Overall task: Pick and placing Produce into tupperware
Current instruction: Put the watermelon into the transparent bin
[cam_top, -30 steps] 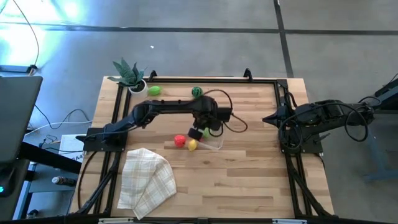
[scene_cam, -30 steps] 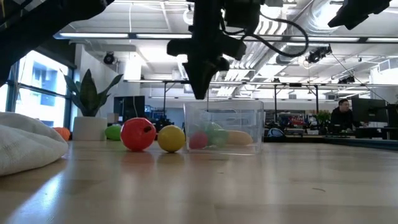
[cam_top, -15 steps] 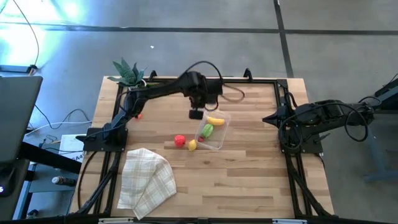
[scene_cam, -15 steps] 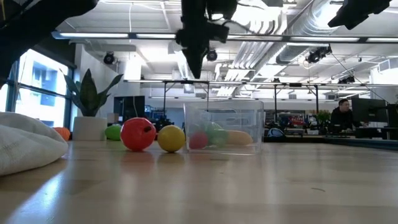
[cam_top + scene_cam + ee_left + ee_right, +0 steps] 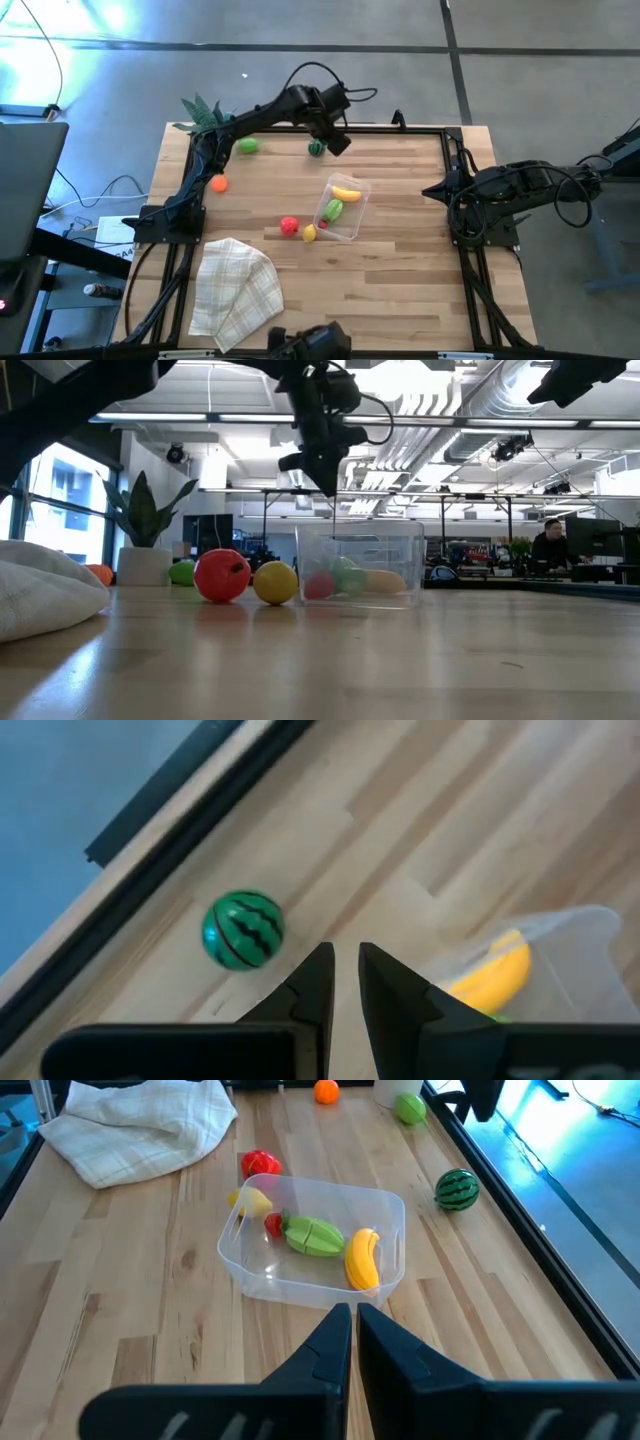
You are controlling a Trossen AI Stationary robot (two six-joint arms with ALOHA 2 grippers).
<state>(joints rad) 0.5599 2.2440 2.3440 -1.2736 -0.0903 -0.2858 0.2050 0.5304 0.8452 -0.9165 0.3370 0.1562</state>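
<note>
The clear tub stands mid-table and holds a yellow banana, a light green piece and a small red piece. A red fruit and a yellow one lie on the table at the tub's left. A dark green striped ball, a light green fruit and an orange one lie nearer the far-left part of the table. My left gripper hovers shut and empty just right of the striped ball, above the table. My right gripper waits shut at the table's right edge.
A checked beige cloth lies crumpled at the near left. A spiky plant in a white pot stands at the far-left corner. A black rail frame runs along the table's far and side edges. Bare wood lies near and right of the tub.
My left gripper has risen from just above the tub and swung toward the table's far edge, tipping as it went, and now hangs beside the striped ball. The tub and the fruits have stayed where they were.
</note>
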